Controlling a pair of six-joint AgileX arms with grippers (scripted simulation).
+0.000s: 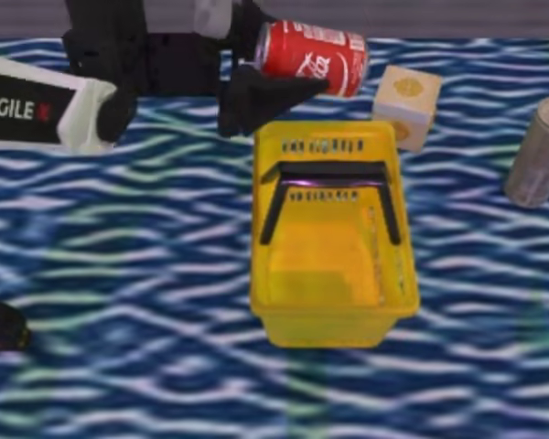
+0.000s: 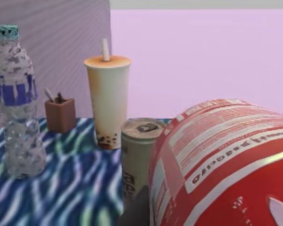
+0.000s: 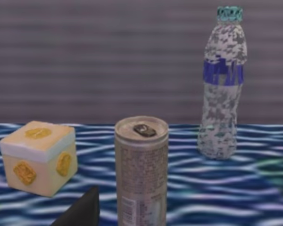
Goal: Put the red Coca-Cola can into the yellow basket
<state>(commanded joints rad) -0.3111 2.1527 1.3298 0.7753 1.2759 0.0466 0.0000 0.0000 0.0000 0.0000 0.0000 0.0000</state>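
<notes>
In the top view, the left arm's white-and-black body lies along the far left of the table, and its black left gripper [image 1: 273, 66] reaches rightward with its fingers pinching the small red Coca-Cola can [image 1: 311, 58]. The can lies on its side, lifted above the far edge of the bright yellow slotted plastic basket [image 1: 334, 311], which stands at the table's middle with its black handle folded across the opening. Nothing lies in the basket. Right of the can sits a cream cube-shaped box with orange round marks [image 1: 407, 103], and at the right edge a tall grey-silver can [image 1: 540, 152] stands. A dark object [image 1: 2, 325] shows at the left edge, too cut off to identify.

The left wrist view shows what the overhead does not: a clear crinkled plastic water bottle with a blue label [image 2: 16, 101], a small brown square pen holder [image 2: 60, 114], and a tall cup of milk tea with a straw [image 2: 107, 100]. The grey-silver can stands nearer, and the red can's label fills the near corner.

The right wrist view shows the cream box, the grey-silver can and the water bottle, with only one dark fingertip of the right gripper [image 3: 82, 209], so I cannot tell how its fingers stand.
</notes>
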